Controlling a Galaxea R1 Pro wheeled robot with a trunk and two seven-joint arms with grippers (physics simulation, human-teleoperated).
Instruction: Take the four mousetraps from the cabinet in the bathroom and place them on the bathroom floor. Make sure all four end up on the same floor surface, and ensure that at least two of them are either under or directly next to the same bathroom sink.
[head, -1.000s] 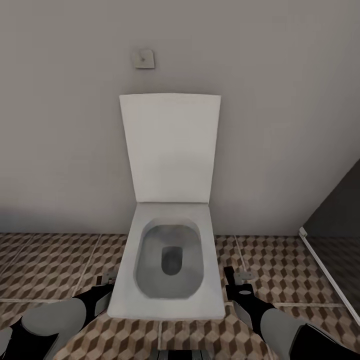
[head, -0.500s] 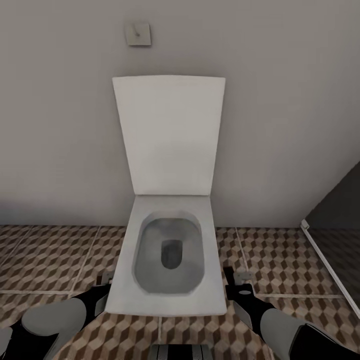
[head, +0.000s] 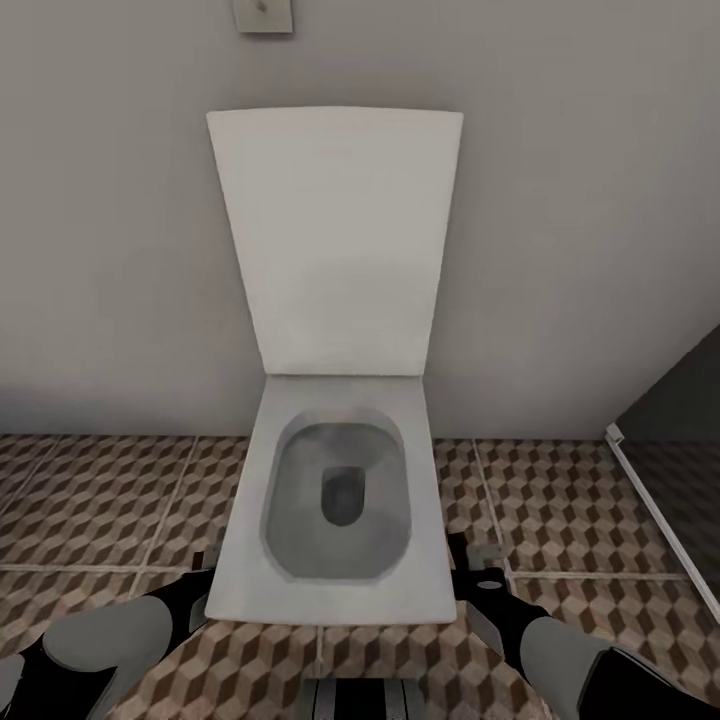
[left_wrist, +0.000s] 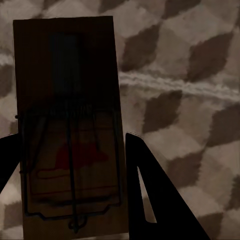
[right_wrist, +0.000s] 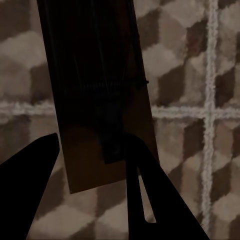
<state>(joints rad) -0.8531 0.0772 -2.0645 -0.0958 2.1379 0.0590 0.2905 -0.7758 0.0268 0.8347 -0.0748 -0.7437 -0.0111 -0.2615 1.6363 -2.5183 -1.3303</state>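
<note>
Gripping a flat tan wooden mousetrap (left_wrist: 67, 130) between dark fingers, the left gripper (left_wrist: 70, 175) hangs over the cube-patterned brown-and-beige tiled floor (left_wrist: 180, 100). The right gripper (right_wrist: 87, 165) clamps a darker wooden mousetrap (right_wrist: 95, 90). Beyond both arms, the head view shows a white square toilet (head: 335, 500), lid raised against the grey wall (head: 560, 200).

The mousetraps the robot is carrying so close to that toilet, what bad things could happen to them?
1. The white square toilet stands open right between the arms, so a dropped trap might land in its bowl.
2. Each flat brown wooden mousetrap, left and right, sticks far past the jaws, so a bump could knock it loose onto the cube-patterned tile floor.
3. No sink is in sight here; putting traps down now would likely miss the goal.
</note>
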